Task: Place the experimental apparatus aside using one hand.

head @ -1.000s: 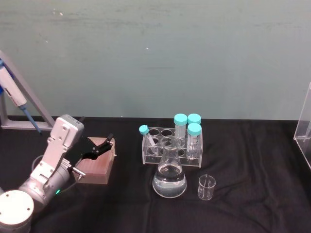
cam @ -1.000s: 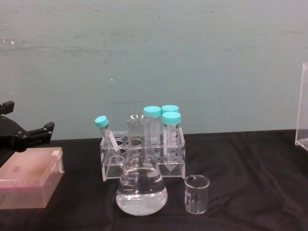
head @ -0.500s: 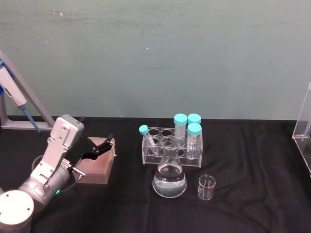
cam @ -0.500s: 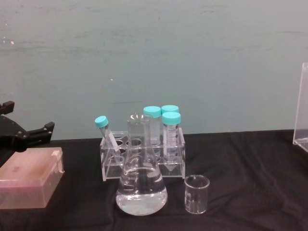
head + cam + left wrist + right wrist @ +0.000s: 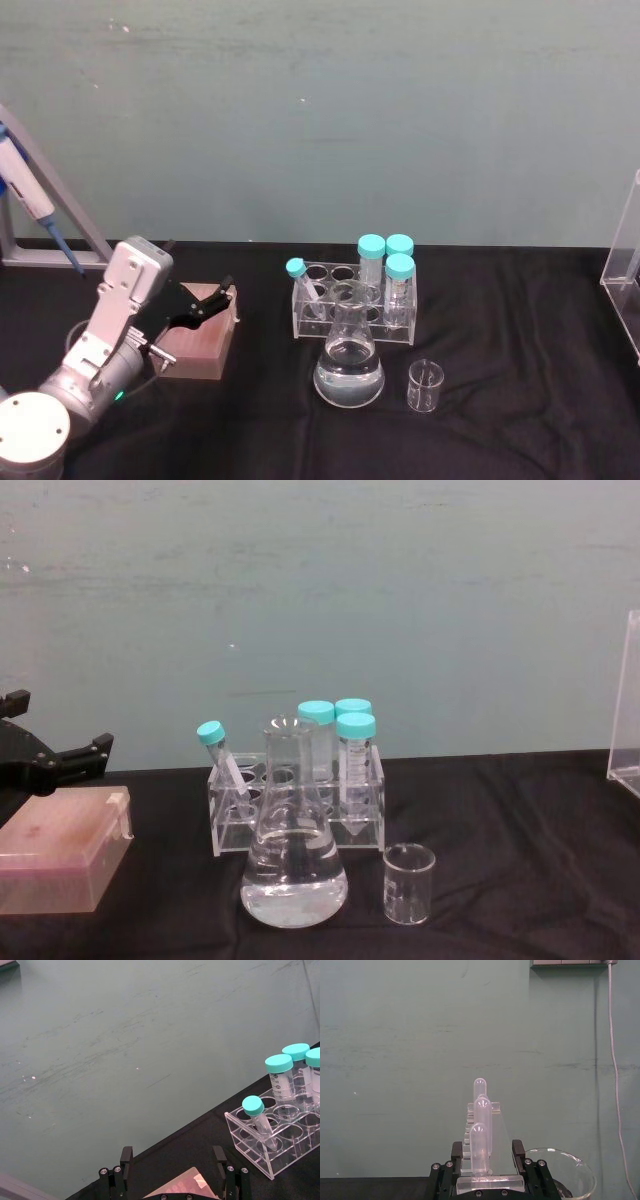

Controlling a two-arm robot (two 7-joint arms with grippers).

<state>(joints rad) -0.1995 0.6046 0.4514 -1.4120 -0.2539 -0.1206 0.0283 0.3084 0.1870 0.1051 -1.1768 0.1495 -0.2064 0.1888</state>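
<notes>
Left: left gripper (image 5: pixel 172 1154) hangs just above the pink box (image 5: pixel 60 845), jaws spread and holding nothing. You can log it as idle.

Centre: tube rack (image 5: pixel 312 318), with the conical flask (image 5: pixel 349 372) in front and the small beaker (image 5: pixel 424 387) just right of the flask. All are upright, with no gripper near.

Far right: right gripper (image 5: pixel 487 1147) pinches the upper part of the acrylic stand (image 5: pixel 481 1160), which is upright.

Judged: the stand is in hand but already set down. The flask and beaker are left for you.

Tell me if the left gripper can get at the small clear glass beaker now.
Probably, with a detour: the clear conical flask stands between the open left gripper and the beaker.
</notes>
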